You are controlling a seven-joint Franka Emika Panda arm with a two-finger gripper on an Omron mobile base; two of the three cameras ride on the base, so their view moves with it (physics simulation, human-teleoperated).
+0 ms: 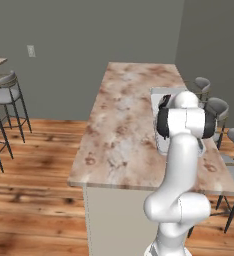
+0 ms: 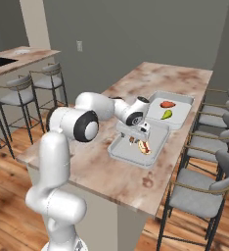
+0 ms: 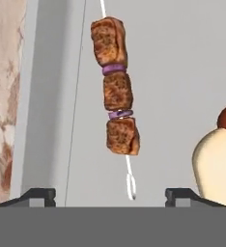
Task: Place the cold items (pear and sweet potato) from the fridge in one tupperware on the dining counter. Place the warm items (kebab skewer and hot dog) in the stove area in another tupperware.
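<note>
**Skewer and hot dog lie in the near box**

Two dark fingertips (image 3: 37, 195) stand spread wide apart at the bottom of the hand view, and nothing is between them. One kebab skewer (image 3: 118, 108) lies just past them on the grey floor of a tupperware (image 2: 117, 150). It has three brown meat chunks and two purple rings. To its right is one hot dog (image 3: 217, 161), cut off by the picture edge.

From the right base view, the gripper (image 2: 137, 138) hangs over this near box on the dining counter (image 2: 106, 177). A second tupperware (image 2: 184, 99) sits just behind, holding one orange sweet potato (image 2: 168, 104) and one green pear (image 2: 166, 114). Three stools (image 2: 200, 196) stand along the right, some cut off.
</note>
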